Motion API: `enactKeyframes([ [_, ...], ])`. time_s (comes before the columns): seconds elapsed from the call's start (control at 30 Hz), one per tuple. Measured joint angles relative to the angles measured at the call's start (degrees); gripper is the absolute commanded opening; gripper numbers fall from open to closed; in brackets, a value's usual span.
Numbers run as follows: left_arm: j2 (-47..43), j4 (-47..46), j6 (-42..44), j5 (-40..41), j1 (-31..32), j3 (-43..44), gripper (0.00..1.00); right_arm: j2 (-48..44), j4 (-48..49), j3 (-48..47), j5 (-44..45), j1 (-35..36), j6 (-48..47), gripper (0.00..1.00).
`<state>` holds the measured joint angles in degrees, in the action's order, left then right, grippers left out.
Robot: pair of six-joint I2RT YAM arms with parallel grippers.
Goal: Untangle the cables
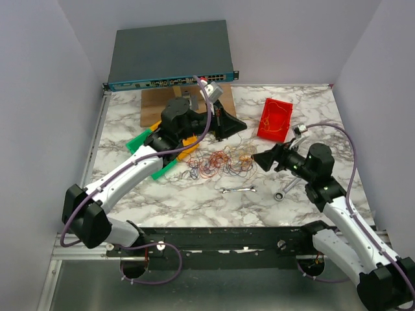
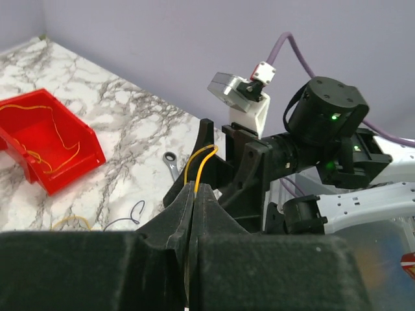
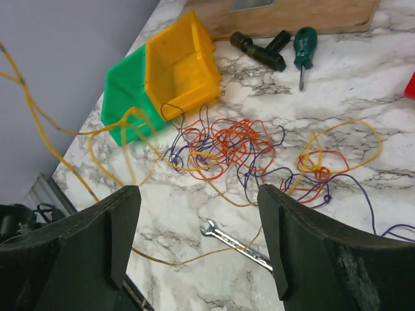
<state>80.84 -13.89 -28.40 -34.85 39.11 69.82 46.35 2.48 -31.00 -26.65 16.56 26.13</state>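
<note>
Left wrist: left jaws pinch yellow cable (image 2: 202, 153); right jaws spread, facing cables (image 3: 233, 146).

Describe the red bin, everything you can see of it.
The red bin is a small, open-topped box with straight walls and a lower front lip, and it looks like plastic. It sits upright on the marble table, in the far right part, set at an angle to the table's edges. A few thin yellow wires lie loosely curled inside. It stands apart from the tangle, and nothing grips it.
</note>
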Motion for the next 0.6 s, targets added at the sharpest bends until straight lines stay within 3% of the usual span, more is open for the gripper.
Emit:
enactKeyframes([
  [0.13, -2.58, 0.39, 1.22, -0.83, 0.00, -0.09, 0.00, -0.92, 2.43, 1.53, 1.36, 0.00, -0.68, 0.80],
  [0.3, -3.37, 1.73, 1.42, -2.14, 0.00, -0.09, 0.00, 2.86, 4.42, 1.60, -1.75, 0.00, -1.97, 0.91],
  [0.6, -3.19, 3.61, 1.16, -3.61, 0.00, 0.92, 0.00, 9.60, 9.57, 1.38, -8.52, 0.39, -2.14, 0.92],
])
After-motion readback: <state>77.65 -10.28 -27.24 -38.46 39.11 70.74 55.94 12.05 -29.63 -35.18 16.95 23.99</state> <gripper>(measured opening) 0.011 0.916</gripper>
